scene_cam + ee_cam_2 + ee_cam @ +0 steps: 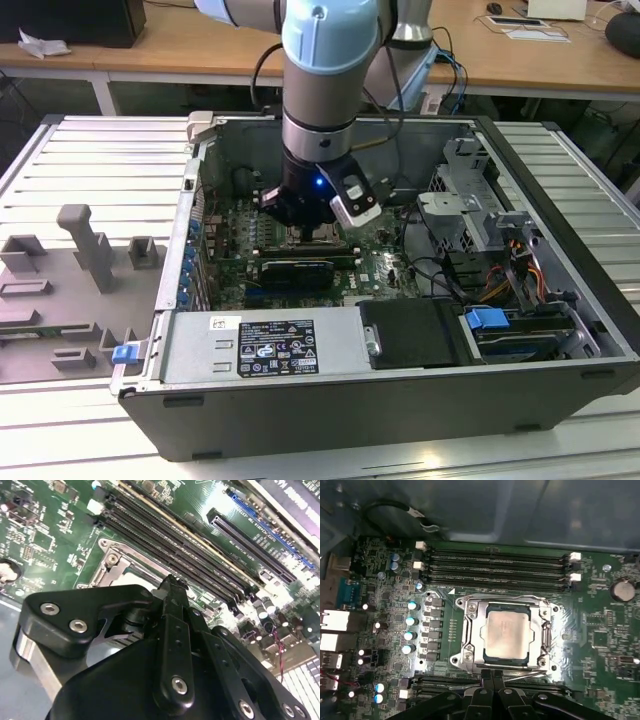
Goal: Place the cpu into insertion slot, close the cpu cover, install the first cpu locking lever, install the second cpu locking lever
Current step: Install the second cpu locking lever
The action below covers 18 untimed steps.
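The cpu (509, 632) lies flat in its socket, its dull silvery top showing through the open centre of the cpu cover (472, 630). The cover is folded down around it. One thin wire lever (546, 636) runs along one side of the socket. Another lever (530, 675) runs along the edge nearest my gripper (493, 674). The gripper's black fingers are shut together, and their tip sits right at that lever and the socket's edge. The second wrist view shows the same tip (172, 582) over the cover's corner (117, 567). In the exterior view the gripper (313, 232) is low over the motherboard.
Memory slots (495, 567) run beside the socket, and a row of capacitors (410, 620) stands on its other side. A long black card (300, 268) lies just in front of the gripper. The case walls, a drive cage (470, 200) and cables close in the space.
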{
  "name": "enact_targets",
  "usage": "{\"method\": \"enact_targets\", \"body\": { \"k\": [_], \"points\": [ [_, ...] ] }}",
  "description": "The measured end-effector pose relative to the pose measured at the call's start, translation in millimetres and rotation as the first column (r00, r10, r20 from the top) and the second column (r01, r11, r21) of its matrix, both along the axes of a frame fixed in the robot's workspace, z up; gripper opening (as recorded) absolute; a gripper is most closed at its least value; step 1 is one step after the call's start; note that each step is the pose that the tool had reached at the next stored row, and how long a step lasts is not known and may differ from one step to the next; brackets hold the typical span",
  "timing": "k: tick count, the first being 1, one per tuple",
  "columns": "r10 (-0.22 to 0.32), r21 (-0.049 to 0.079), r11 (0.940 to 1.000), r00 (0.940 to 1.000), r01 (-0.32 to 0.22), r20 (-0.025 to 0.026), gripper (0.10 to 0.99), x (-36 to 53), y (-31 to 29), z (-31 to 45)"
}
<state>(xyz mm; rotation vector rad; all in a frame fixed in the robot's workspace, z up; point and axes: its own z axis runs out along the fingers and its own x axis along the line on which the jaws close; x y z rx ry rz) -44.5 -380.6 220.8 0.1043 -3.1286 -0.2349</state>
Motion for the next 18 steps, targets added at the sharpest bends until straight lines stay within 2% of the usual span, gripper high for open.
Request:
{"method": "enact_targets", "body": {
  "k": [2, 3, 9, 12, 15, 17, 18],
  "points": [
    [0.000, 0.002, 1.0000, 1.0000, 0.000, -0.0001, 0.102, -1.9, -0.2, -2.4],
    [0.000, 0.007, 1.0000, 1.0000, 0.000, 0.0003, 0.102, -6.5, -0.7, -3.1],
    [0.000, 0.021, 0.9998, 1.0000, 0.000, 0.0006, 0.102, -15.8, -5.4, -5.1],
    [0.000, 0.031, 0.9995, 1.0000, 0.000, 0.0008, 0.102, -20.9, -7.7, -8.6],
    [0.000, 0.048, 0.9989, 1.0000, 0.000, 0.0007, 0.102, -22.5, -9.1, -11.9],
    [0.001, 0.073, 0.9974, 1.0000, -0.001, 0.0008, 0.102, -23.9, -11.6, -13.9],
    [0.001, 0.079, 0.9969, 1.0000, -0.001, 0.0009, 0.102, -24.9, -12.9, -14.3]
  ]
}}
